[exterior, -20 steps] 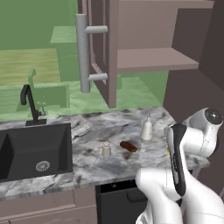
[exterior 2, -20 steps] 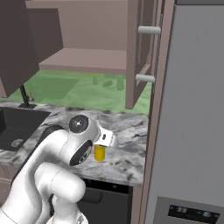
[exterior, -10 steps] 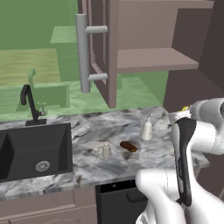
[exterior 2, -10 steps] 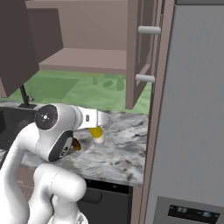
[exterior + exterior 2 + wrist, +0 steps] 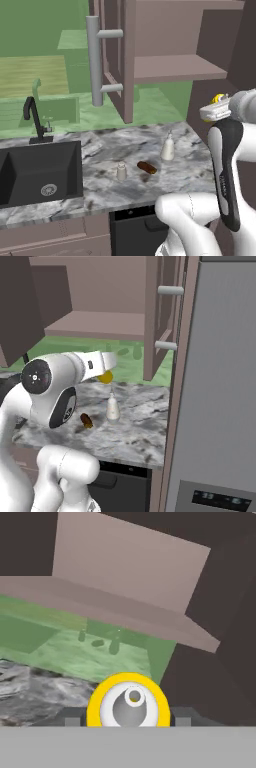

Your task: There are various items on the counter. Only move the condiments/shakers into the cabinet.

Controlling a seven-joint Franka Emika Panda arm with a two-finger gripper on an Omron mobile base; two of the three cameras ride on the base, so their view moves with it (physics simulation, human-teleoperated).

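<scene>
Marbled counter (image 5: 115, 150) below an open cabinet (image 5: 175, 67), shelf bare; gripper (image 5: 128, 722) clamped round the yellow squeeze bottle (image 5: 128, 704) at six o'clock.

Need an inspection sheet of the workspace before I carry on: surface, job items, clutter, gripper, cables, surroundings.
Surface: grey-white marbled counter with a black sink at its left.
Job's things: yellow squeeze bottle lifted off the counter, below shelf height; white narrow-necked bottle and small shaker upright on the counter, apart.
Clutter: small brown lump between shaker and white bottle.
Gripper: gripper closed on the yellow bottle, facing the cabinet.
Cables: nothing seen.
Surroundings: cabinet door open, shelf bare; black faucet behind the sink; a tall grey appliance on the right.
</scene>
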